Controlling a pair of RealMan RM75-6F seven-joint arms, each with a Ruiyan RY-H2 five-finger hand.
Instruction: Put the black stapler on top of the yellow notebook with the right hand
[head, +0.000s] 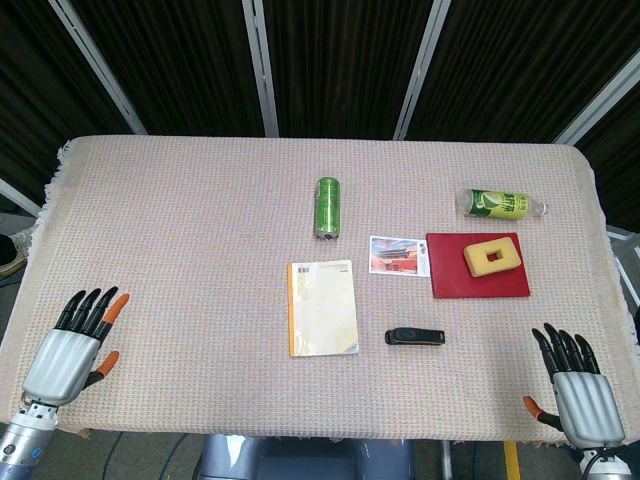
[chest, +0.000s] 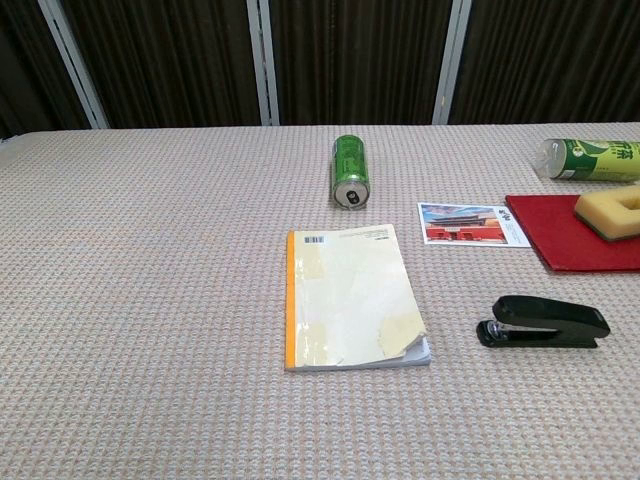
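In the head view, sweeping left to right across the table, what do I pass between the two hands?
Left hand → yellow notebook → postcard → black stapler → red mat → right hand. The green can, the bottle and the sponge overlap others in the order.

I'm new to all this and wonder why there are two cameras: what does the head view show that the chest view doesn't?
Only the head view shows both hands, the left hand and right hand, resting open at the near table edge. Only the chest view clearly shows the yellow notebook's curled corner. Both show the black stapler, green can, postcard, red mat, sponge and bottle.
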